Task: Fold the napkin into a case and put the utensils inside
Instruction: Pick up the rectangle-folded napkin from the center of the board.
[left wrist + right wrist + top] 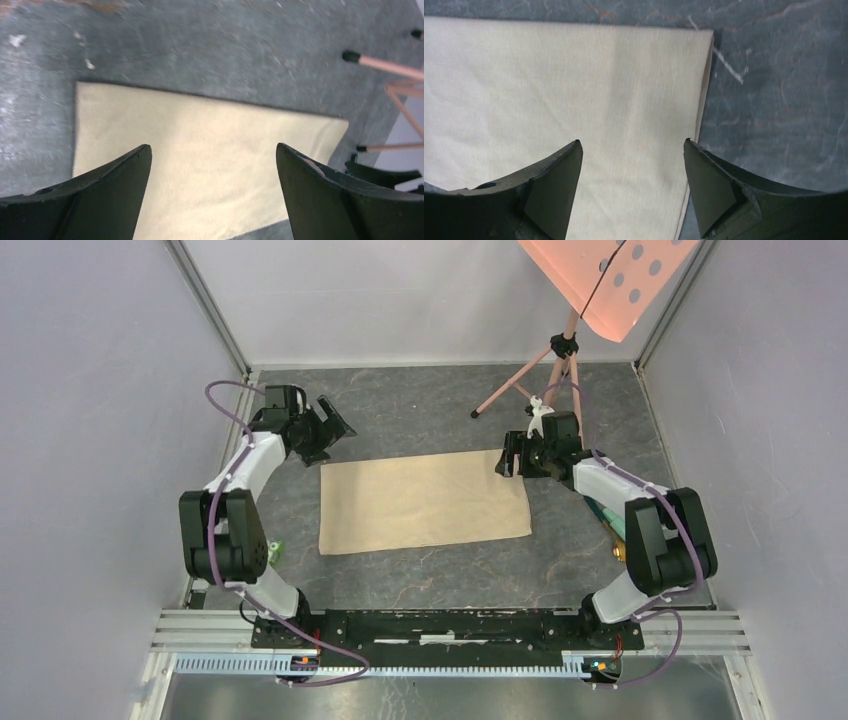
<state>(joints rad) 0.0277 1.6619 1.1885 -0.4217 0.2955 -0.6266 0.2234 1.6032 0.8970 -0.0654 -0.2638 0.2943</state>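
Beige cloth is lying across the middle of the grey table (440, 410). We are reading the napkin (422, 502) as doubled into a wide rectangle, not yet the narrow case. We are judging the folding step as in hand, and the next move is calling for the right pincer alone to nip the right short edge.

Our left gripper (338, 422) is hovering off the cloth's ten o'clock corner, jaws spread and empty. Our right gripper (508, 462) is hanging at the two o'clock corner, likewise released.

The right wrist view is showing what looks like layered edges there, which the top view is not resolving. Only the top view is catching a gold glint of the utensils (617, 552) at four o'clock, mostly hidden by the right arm.
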